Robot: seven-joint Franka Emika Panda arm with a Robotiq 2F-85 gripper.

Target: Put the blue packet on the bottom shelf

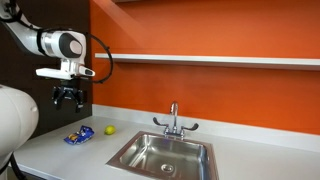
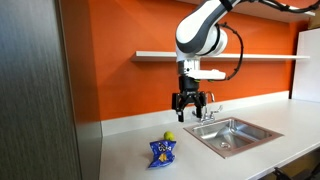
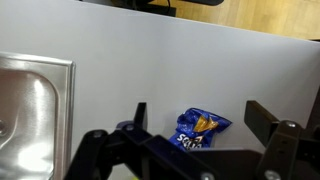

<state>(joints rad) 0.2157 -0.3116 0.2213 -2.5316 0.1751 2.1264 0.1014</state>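
The blue packet [image 1: 78, 136] lies crumpled on the grey counter, also in an exterior view [image 2: 162, 151] and in the wrist view [image 3: 200, 128], where it shows white and yellow marks. A small yellow-green ball [image 1: 109, 129] sits beside it, also seen in an exterior view [image 2: 171, 136]. My gripper [image 1: 67, 99] hangs open and empty well above the packet, fingers pointing down, as both exterior views show [image 2: 190, 108]. In the wrist view the packet lies between the spread fingers [image 3: 197, 112]. The bottom shelf [image 1: 200, 60] is a thin white board on the orange wall, also in an exterior view [image 2: 160, 55].
A steel sink [image 1: 165, 155] with a faucet [image 1: 174, 120] is set in the counter right of the packet; it also shows in the wrist view [image 3: 30, 110]. A dark panel [image 2: 30, 90] stands at the counter's end. A higher shelf edge [image 1: 220, 2] runs above.
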